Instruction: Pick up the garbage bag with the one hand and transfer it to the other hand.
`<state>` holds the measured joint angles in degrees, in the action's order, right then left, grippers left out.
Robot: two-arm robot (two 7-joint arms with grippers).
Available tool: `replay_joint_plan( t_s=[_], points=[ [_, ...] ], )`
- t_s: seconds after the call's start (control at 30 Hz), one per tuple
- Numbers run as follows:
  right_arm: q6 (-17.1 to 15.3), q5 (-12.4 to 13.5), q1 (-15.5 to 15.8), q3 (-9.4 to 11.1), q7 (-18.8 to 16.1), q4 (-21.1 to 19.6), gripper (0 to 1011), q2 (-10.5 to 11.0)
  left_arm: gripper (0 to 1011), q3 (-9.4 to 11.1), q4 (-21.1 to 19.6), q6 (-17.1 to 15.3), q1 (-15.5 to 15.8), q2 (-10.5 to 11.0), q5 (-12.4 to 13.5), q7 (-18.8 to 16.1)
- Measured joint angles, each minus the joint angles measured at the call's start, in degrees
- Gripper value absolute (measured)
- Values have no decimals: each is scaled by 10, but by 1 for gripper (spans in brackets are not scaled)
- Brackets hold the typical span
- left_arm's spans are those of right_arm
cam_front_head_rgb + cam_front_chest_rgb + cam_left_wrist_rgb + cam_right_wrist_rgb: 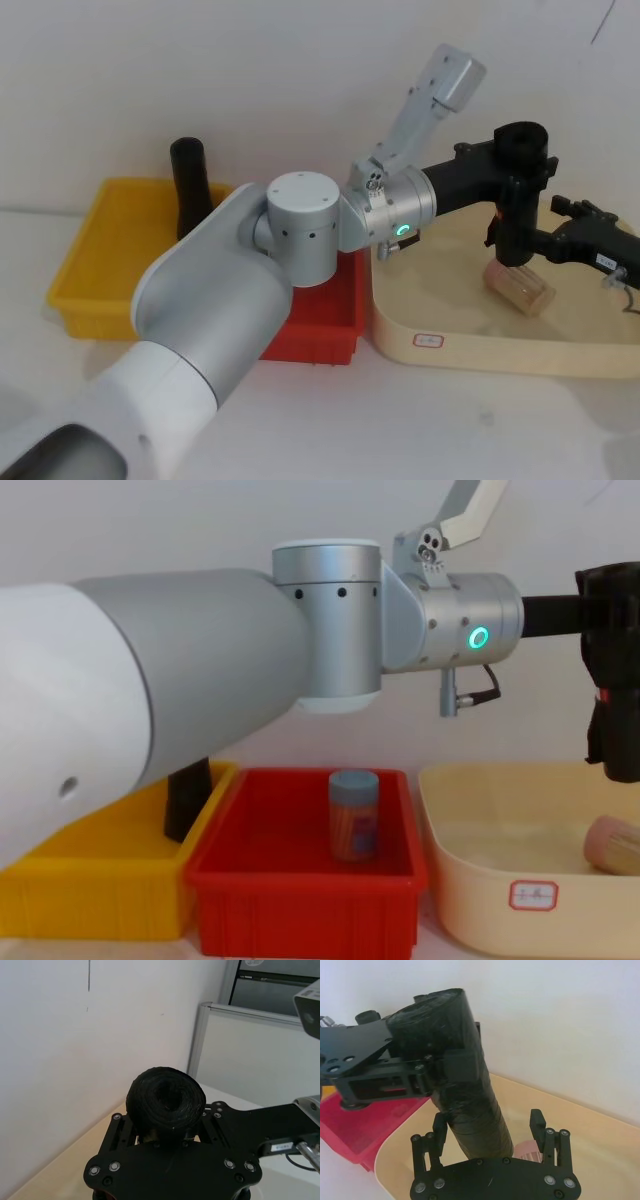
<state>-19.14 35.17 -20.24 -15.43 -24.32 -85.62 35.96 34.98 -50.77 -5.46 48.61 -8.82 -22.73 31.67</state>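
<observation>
Gripping the bag near its top, the left claw holds the roll upright in the air over the beige tray. Roll's lower end hangs below that claw, above a pinkish cylinder lying in the tray. Right claw sits lower down, fingers spread open either side of the roll's lower part, not clamped. Green ring glows on the left arm. Behind that arm: red bin with a capped jar, and yellow bin with another black roll standing in it.
</observation>
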Motion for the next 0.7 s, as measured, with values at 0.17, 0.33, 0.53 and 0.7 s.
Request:
replay_joint_plan(
  t_s=[0.17, 0.33, 0.53, 0.7],
  points=[
    [4, 2, -6, -4, -5, 9, 1001, -3, 476, 1, -16, -10, -6, 9, -2, 1],
    [7, 6, -13, -11, -12, 18, 1001, -6, 476, 1, -30, -16, -12, 18, -4, -1],
    [9, 9, -18, -16, -17, 23, 957, -8, 476, 1, -38, -19, -16, 24, -4, -4],
    [10, 10, -21, -19, -21, 26, 862, -9, 476, 1, -44, -21, -19, 28, -5, -6]
  ],
)
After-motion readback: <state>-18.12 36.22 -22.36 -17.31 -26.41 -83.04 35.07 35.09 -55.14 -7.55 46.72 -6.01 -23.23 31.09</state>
